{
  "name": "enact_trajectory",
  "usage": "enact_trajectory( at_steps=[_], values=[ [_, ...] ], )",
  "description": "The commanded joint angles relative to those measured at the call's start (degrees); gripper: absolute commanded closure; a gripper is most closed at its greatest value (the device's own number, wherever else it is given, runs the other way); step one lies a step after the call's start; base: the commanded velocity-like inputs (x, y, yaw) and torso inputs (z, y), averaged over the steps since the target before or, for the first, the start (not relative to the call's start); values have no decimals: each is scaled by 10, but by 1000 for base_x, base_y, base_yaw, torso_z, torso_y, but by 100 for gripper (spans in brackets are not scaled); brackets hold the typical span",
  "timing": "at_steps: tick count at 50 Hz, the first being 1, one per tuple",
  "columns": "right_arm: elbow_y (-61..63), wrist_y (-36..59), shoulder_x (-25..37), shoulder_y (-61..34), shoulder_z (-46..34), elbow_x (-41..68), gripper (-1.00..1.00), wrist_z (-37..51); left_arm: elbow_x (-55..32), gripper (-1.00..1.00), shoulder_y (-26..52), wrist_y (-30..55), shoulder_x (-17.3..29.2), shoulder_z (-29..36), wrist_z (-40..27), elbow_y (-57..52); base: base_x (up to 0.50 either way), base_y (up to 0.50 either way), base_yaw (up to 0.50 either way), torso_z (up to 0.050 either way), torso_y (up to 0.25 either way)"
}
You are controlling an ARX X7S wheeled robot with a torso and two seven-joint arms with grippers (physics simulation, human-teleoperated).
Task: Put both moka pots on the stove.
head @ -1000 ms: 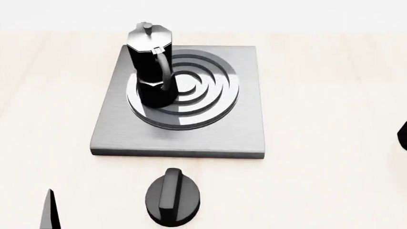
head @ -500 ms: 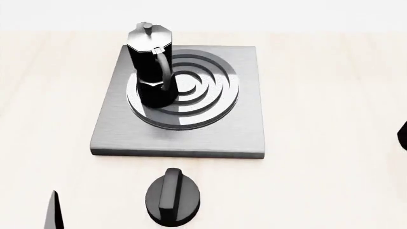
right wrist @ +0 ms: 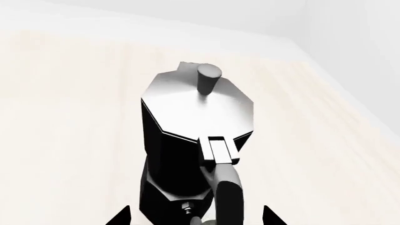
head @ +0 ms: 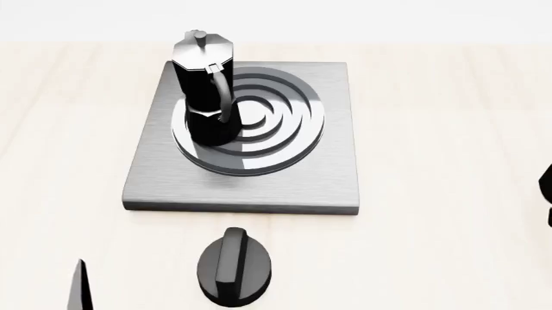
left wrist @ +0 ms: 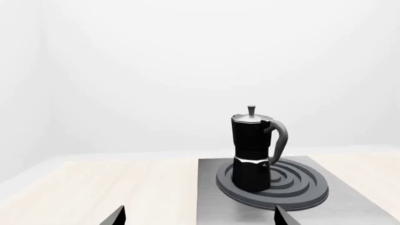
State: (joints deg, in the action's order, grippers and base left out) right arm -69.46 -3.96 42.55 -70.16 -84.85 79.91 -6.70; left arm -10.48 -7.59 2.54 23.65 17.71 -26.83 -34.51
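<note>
One moka pot [head: 205, 97] stands upright on the left part of the ring burner of the stove [head: 328, 174]. In the left wrist view the same moka pot [left wrist: 251, 150] stands on the stove [left wrist: 212, 197], well beyond my left gripper [left wrist: 200, 220], which is open and empty. Only one left fingertip [head: 79, 287] shows in the head view. The other moka pot [right wrist: 187, 136] fills the right wrist view, standing on the wooden top. My right gripper [right wrist: 196, 219] is open, a fingertip on either side of the pot's lower body and handle, apart from it.
A low round black knob [head: 233, 265] with a ridge lies on the light wooden tabletop [head: 448, 129] just in front of the stove. A dark shape [head: 546, 184] is cut off by the right edge of the head view.
The left fingertip has shifted slightly to the right in the head view. The pot on the stove has not moved.
</note>
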Motion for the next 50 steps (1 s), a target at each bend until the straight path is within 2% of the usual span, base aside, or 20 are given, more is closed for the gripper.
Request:
enact_trajectory(
  at_steps=[1,11,12,25,42,50],
  values=[
    [-53,-13,-30,11,13,-6,-100,-11,1,-100,2,1,0,5,0,3,0,0,0,0,0],
    [-55,-14,-33,27,39,-15,-100,0,3,-100,2,-3,0,9,0,6,0,0,0,0,0],
    [-55,-19,-33,30,41,-19,100,4,3,-100,2,-3,0,9,0,7,0,0,0,0,0],
    [-55,-18,-42,27,76,-53,100,-1,2,-100,4,-4,0,11,-1,12,0,0,0,0,0],
    [-48,-84,-105,-14,120,-104,100,9,-3,-100,4,-4,3,9,-4,10,0,0,0,0,0],
    [61,-96,-73,-15,118,-112,100,60,-4,-100,5,-7,4,10,-3,13,0,0,0,0,0]
  ],
)
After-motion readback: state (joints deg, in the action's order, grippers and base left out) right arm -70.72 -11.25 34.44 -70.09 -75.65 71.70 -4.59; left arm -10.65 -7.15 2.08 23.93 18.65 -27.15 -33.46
